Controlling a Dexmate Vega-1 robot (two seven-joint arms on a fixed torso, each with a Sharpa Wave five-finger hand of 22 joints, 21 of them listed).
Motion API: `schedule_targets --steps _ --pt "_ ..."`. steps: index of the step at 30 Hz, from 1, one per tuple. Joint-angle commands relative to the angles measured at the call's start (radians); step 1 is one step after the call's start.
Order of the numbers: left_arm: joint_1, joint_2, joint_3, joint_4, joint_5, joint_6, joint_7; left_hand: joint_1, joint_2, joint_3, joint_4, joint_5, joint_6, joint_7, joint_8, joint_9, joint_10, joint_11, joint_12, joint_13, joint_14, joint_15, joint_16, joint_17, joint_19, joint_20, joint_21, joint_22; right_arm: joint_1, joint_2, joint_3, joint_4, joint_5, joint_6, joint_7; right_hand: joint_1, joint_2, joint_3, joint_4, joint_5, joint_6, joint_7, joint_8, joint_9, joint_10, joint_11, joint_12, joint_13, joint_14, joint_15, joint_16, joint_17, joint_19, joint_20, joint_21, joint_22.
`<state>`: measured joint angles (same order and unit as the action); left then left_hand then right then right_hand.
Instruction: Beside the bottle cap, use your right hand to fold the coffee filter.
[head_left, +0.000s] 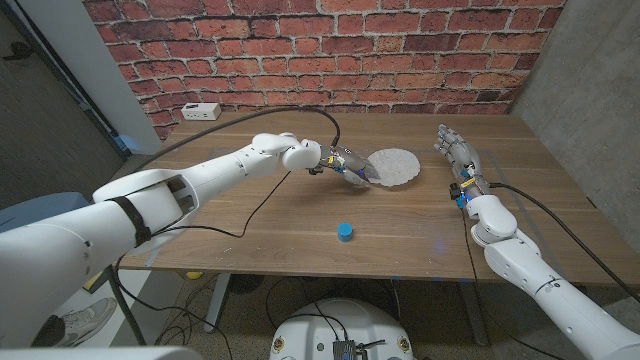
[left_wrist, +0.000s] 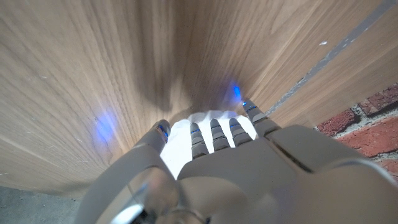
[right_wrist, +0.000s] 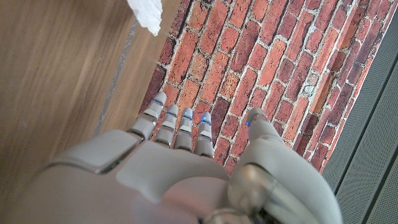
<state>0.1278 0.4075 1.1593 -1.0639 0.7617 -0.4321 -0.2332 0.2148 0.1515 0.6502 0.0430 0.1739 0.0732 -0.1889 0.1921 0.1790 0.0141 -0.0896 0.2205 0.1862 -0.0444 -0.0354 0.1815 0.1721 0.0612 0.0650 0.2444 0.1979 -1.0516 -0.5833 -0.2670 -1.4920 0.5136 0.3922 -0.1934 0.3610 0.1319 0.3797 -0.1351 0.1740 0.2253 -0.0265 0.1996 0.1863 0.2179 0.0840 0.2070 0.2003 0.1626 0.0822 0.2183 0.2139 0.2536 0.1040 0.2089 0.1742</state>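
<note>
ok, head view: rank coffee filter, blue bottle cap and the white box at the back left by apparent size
1. Coffee filter, clearly the largest.
2. White box, at the table's far edge, so it probably looks smaller than it is.
3. Blue bottle cap, smallest, though it sits nearest the camera.

— The table (head_left: 250, 215)?
— Matt brown wood, fine straight grain.
— The coffee filter (head_left: 392, 166) at one o'clock from the bottle cap (head_left: 345, 233)?
— Crinkled white paper; the cap's smooth blue plastic.
</note>
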Motion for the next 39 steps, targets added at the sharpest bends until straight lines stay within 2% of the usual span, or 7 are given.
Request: schedule_targets --steps 1,7,10,17,21,28,39 --pt "-0.01 -0.018 0.02 0.011 -0.003 0.022 -0.054 -0.014 0.015 0.0 0.013 0.004 -0.003 -0.003 -0.002 0.003 0.01 -0.005 -0.001 -0.001 0.002 -0.045 0.004 0.003 0.007 0.004 0.007 0.002 -0.018 -0.004 0.006 -0.024 -0.008 -0.027 -0.039 0.002 0.012 0.006 0.002 0.006 0.008 -0.003 -0.004 0.001 0.005 0.003 -0.001 0.0 0.002 -0.001 0.003 0.001 0.002 0.003 -0.004 0.006" --pt "-0.013 -0.02 0.026 0.016 0.0 0.018 -0.042 -0.019 0.013 -0.002 0.019 0.004 -0.003 -0.003 -0.003 0.003 0.012 -0.005 -0.002 -0.001 0.002 -0.044 0.004 0.003 0.006 0.005 0.007 0.002 -0.043 -0.026 0.011 -0.094 -0.018 -0.149 -0.12 -0.006 0.014 0.004 0.009 0.005 0.01 0.009 -0.004 0.001 0.01 0.012 0.0 0.0 0.003 0.013 0.004 0.004 0.004 0.005 -0.003 0.006" --pt "-0.014 -0.02 0.027 0.015 0.0 0.02 -0.043 -0.02 0.012 -0.002 0.021 0.004 -0.003 -0.002 -0.003 0.003 0.012 -0.005 -0.002 -0.001 0.002 -0.045 0.004 0.003 0.006 0.005 0.007 0.002 -0.045 -0.035 0.009 -0.1 0.0 -0.176 -0.103 -0.015 0.014 0.001 0.015 0.004 0.008 0.017 -0.005 0.001 0.005 0.024 -0.003 0.0 -0.004 0.024 0.002 0.005 0.007 0.004 -0.002 0.006" --pt "-0.014 -0.016 0.032 0.007 0.009 0.025 -0.039 -0.024 0.013 -0.002 0.028 0.006 0.004 0.003 -0.001 0.003 0.008 -0.011 -0.005 -0.001 0.0 -0.048 0.001 0.002 0.006 0.006 0.006 0.002 -0.011 -0.017 -0.016 -0.046 0.07 -0.164 0.006 -0.04 0.013 -0.008 0.031 0.002 -0.019 0.025 -0.015 0.001 -0.034 0.031 -0.016 -0.001 -0.032 0.033 -0.006 0.009 0.0 -0.006 -0.005 0.006" --pt "-0.014 -0.015 0.033 0.004 0.012 0.028 -0.041 -0.025 0.015 0.0 0.031 0.007 0.003 0.003 -0.002 0.003 0.006 -0.009 -0.007 -0.001 -0.001 -0.049 0.001 0.002 0.006 0.005 0.006 0.002 0.019 0.012 -0.038 0.003 0.099 -0.136 0.067 -0.053 0.012 -0.012 0.039 0.001 -0.026 0.034 -0.016 0.001 -0.042 0.028 -0.018 -0.002 -0.047 0.019 -0.011 0.01 0.001 -0.006 -0.005 0.005" --pt "-0.011 -0.011 0.033 -0.003 0.015 0.033 -0.041 -0.027 0.017 0.002 0.036 0.008 0.0 0.003 -0.004 0.003 0.002 -0.008 -0.009 -0.001 -0.004 -0.05 -0.001 0.002 0.005 0.004 0.006 0.002 0.059 0.042 -0.069 0.044 0.099 -0.117 0.096 -0.066 0.014 -0.016 0.049 0.0 -0.032 0.036 -0.016 0.001 -0.038 0.028 -0.014 -0.003 -0.056 0.013 -0.013 0.011 -0.008 -0.023 -0.009 0.004" --pt "-0.003 0.0 0.028 -0.015 0.014 0.034 -0.041 -0.028 0.017 0.004 0.039 0.01 -0.002 0.002 -0.006 0.003 0.002 -0.009 -0.011 -0.001 -0.005 -0.053 -0.002 0.001 0.005 0.003 0.005 0.002 0.112 0.087 -0.107 0.102 0.101 -0.098 0.129 -0.077 0.016 -0.019 0.058 0.0 -0.031 0.037 -0.014 0.001 -0.034 0.029 -0.012 -0.003 -0.058 0.015 -0.012 0.012 -0.01 -0.024 -0.009 0.004"
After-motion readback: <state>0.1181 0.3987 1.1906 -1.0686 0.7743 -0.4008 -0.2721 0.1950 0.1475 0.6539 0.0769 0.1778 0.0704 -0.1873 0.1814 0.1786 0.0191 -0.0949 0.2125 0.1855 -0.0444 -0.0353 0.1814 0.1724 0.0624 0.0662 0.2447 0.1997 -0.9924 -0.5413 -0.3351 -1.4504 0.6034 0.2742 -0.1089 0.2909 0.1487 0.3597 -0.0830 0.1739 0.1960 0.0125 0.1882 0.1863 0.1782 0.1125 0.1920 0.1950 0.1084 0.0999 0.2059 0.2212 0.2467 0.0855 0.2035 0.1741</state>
